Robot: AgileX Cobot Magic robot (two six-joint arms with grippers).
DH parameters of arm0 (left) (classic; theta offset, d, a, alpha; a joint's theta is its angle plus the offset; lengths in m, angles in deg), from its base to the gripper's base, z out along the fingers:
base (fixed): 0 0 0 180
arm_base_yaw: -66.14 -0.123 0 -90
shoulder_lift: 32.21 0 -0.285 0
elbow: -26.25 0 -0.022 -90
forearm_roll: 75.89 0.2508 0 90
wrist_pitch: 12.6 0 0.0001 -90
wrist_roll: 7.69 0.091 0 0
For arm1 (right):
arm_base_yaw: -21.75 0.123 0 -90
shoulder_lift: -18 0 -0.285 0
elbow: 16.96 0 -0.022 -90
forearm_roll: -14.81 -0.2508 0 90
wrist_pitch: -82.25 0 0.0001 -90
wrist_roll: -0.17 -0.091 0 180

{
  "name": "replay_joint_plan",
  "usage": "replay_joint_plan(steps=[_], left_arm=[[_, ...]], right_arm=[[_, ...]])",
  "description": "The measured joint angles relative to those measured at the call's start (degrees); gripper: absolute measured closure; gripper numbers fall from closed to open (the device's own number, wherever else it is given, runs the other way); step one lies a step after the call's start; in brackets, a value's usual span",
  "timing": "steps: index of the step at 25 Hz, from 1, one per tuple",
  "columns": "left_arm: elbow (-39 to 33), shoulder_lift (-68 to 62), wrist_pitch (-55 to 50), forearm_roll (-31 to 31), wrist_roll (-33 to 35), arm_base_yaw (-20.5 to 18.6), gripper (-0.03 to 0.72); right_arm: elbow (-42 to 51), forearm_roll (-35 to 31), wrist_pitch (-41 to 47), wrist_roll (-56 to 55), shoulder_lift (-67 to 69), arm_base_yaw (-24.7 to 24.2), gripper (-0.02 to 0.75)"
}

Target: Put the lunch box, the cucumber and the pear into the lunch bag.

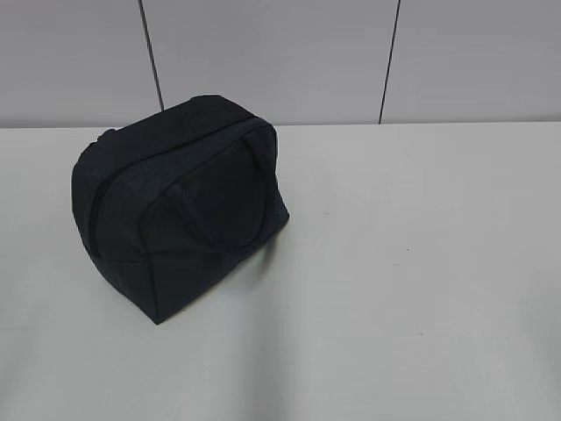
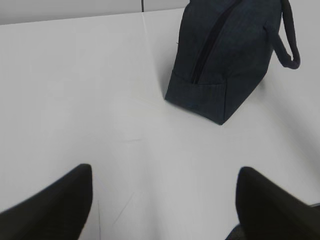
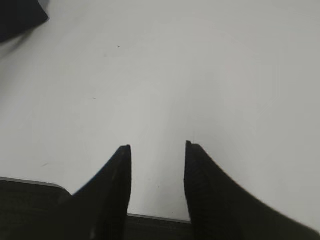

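Note:
The dark navy lunch bag (image 1: 180,206) stands upright on the white table (image 1: 421,263), zipper line closed and loop handle facing the camera. In the left wrist view the lunch bag (image 2: 225,55) sits ahead and to the right, well beyond my left gripper (image 2: 164,172), which is open wide over bare table. My right gripper (image 3: 157,146) is open with nothing between its fingers; only a corner of the lunch bag (image 3: 20,17) shows at its top left. The lunch box, the cucumber and the pear are out of view. Neither arm shows in the exterior view.
A grey panelled wall (image 1: 280,53) rises behind the table's far edge. White tabletop stretches to the right of the bag and in front of it.

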Motion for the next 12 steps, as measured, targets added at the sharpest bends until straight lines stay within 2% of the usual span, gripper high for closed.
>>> replay_joint_plan(steps=[12], left_arm=[[0.0, 0.0, 0.31, 0.0, 0.0, 0.0, 0.168]], right_arm=[[0.0, 0.0, -0.21, -0.22, 0.0, 0.0, 0.449]])
